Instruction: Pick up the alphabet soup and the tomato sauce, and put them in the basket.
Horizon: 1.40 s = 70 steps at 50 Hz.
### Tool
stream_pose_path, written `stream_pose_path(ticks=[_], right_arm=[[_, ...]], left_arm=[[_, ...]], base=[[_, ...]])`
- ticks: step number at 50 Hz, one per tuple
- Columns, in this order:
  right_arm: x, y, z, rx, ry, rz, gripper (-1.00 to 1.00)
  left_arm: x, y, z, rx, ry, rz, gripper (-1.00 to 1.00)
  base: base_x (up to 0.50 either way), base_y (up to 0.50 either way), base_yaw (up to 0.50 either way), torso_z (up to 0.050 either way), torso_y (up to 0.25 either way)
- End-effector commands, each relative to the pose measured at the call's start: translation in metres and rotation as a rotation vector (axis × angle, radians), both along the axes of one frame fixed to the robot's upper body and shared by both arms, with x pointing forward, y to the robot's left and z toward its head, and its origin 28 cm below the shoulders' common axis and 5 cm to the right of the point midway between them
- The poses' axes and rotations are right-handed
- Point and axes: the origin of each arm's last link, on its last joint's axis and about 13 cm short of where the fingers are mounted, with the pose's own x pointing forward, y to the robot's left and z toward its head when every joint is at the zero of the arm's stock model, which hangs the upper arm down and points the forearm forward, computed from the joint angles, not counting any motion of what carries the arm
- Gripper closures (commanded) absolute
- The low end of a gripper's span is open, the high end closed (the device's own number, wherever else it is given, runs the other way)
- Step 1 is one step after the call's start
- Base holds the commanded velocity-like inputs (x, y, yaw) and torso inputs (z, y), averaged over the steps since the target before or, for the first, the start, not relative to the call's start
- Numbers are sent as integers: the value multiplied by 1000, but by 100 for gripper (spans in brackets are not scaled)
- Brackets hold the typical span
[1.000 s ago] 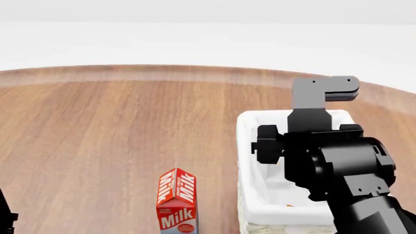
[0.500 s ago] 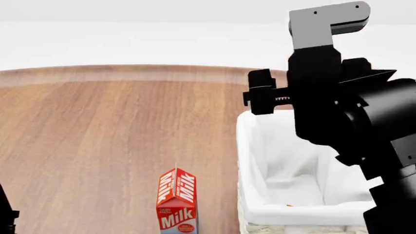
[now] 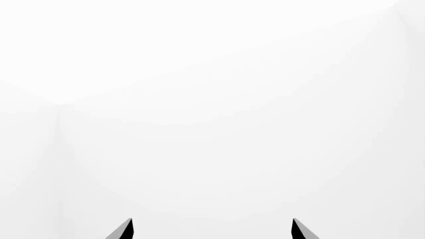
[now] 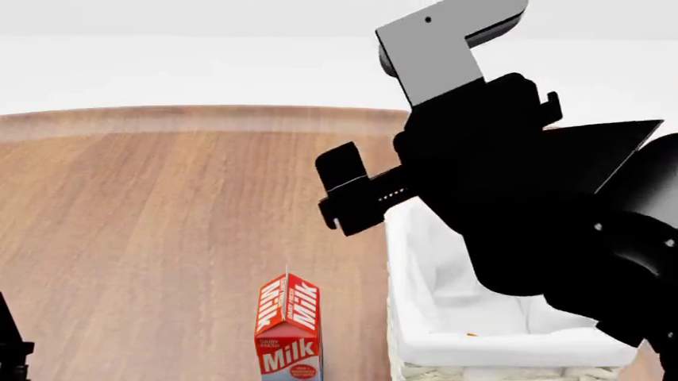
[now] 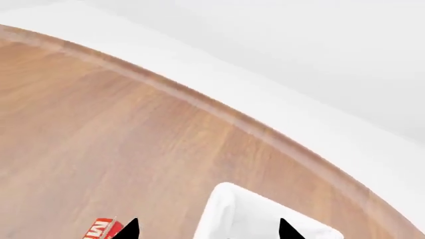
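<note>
Neither the alphabet soup nor the tomato sauce shows in any view. The basket (image 4: 424,317) stands at the table's right side, its white cloth lining folded over the rim; my raised right arm (image 4: 509,182) hides much of it. A tiny orange speck (image 4: 471,335) lies inside it, too small to identify. In the right wrist view my right gripper (image 5: 207,230) is open and empty, high above the basket's corner (image 5: 232,209). My left gripper (image 3: 212,230) is open too, its fingertips (image 3: 126,230) set against blank white.
A red and white milk carton (image 4: 288,325) stands upright on the wooden table (image 4: 159,206), just left of the basket; it also shows as the milk carton (image 5: 99,230) in the right wrist view. A sliver of my left arm (image 4: 9,349) sits at the lower left edge.
My right arm has risen from over the basket and swung up and leftward, closer to the head camera. The milk carton and basket have not moved.
</note>
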Motion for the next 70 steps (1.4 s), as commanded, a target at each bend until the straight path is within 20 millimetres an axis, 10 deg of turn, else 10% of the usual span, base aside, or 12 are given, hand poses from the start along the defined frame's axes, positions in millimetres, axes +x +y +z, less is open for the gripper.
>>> stream_pose_path(ticks=[1, 25, 70], right_arm=[[-38, 10, -7, -57, -12, 174, -100], [-126, 25, -40, -120, 30, 414, -100], [-193, 17, -92, -200, 393, 475, -100]], left_arm=[[2, -1, 2, 1, -1, -2, -100], [1, -2, 1, 4, 2, -4, -100], [1, -3, 1, 7, 2, -6, -100]], base=[[0, 0, 0, 0, 0], [0, 0, 0, 0, 0], [0, 0, 0, 0, 0]])
